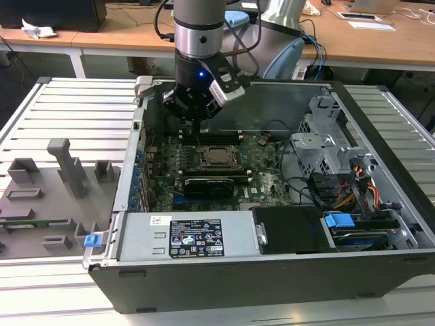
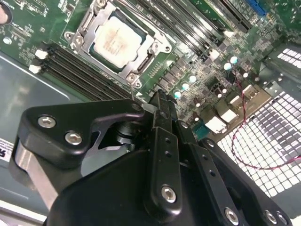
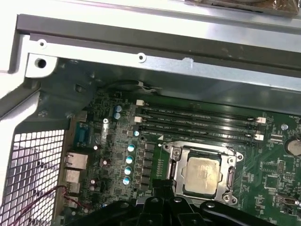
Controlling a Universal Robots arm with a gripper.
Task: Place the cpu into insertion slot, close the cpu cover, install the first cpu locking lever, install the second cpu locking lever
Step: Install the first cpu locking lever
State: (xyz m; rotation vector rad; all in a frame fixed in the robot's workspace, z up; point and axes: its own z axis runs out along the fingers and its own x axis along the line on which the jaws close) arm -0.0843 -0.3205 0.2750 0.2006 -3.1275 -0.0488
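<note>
In the exterior view an open computer case (image 1: pixel 380 204) lies on a slatted table (image 1: pixel 75 115), its power supply (image 1: pixel 183 238) along the near wall. Beyond it lies the green motherboard (image 1: pixel 265 180). At its middle the cpu (image 1: pixel 219 156) sits in the insertion slot (image 2: pixel 77 35), with the cpu cover (image 2: pixel 148 54) shut around it. The gripper (image 1: pixel 198 125) hangs just above the board's far edge, near the case's far wall; its fingers (image 2: pixel 162 113) are pressed together, holding nothing.
</note>
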